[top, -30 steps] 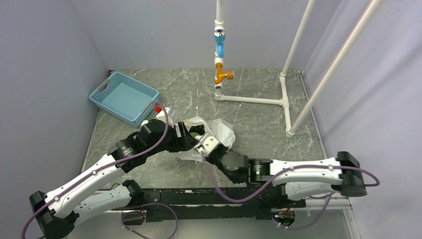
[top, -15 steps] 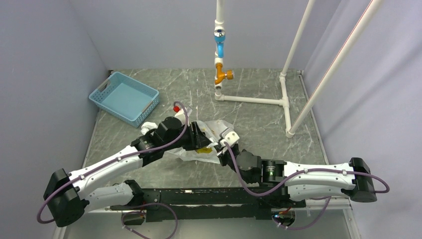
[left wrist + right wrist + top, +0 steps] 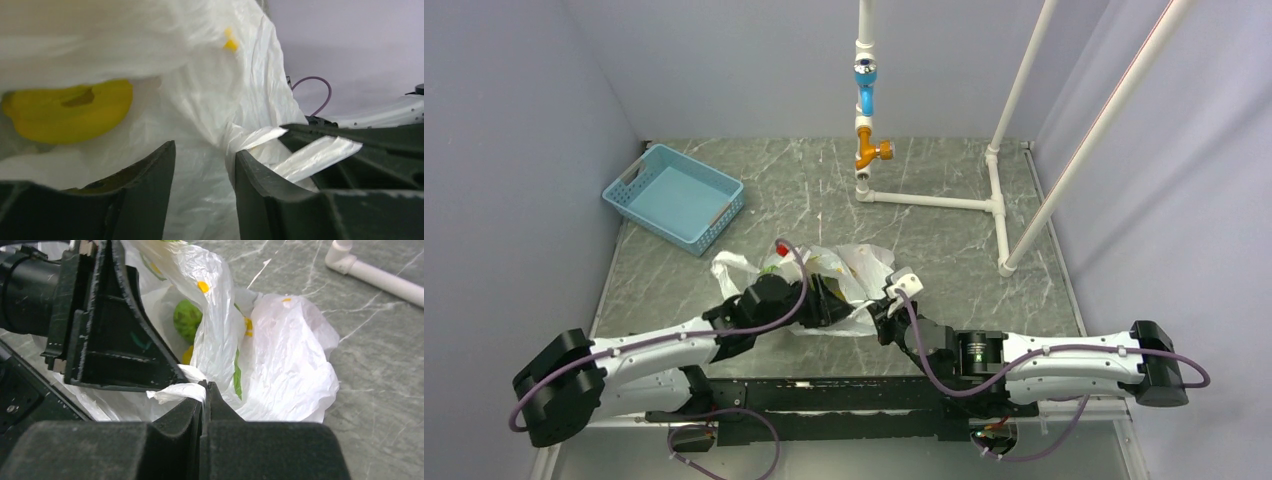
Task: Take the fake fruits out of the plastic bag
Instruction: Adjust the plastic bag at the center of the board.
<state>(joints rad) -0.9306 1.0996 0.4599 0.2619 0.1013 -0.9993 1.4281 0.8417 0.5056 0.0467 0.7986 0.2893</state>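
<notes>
The crinkly white plastic bag (image 3: pixel 856 266) lies on the marble table between my two grippers. My right gripper (image 3: pixel 205 388) is shut on a twisted strip of the bag's film at its near edge; in the top view this gripper (image 3: pixel 881 313) is at the bag's right front. My left gripper (image 3: pixel 205 156) is open, its jaws either side of loose bag film, pushed in from the left (image 3: pixel 829 300). A yellow oblong fruit (image 3: pixel 70 110) shows inside the bag. A green round fruit (image 3: pixel 187 320) shows in the bag's mouth. The red fruit shows at the bag's back left and the dark purple fruit is hidden.
A blue lattice basket (image 3: pixel 674 195) stands at the back left. A white pipe frame (image 3: pixel 929 200) with a blue and orange valve post (image 3: pixel 865 110) stands at the back, with slanted poles on the right. Grey walls close in both sides.
Both arms have shifted right and toward the near edge, and the bag has moved with them. The left gripper has dropped lower against the bag.
</notes>
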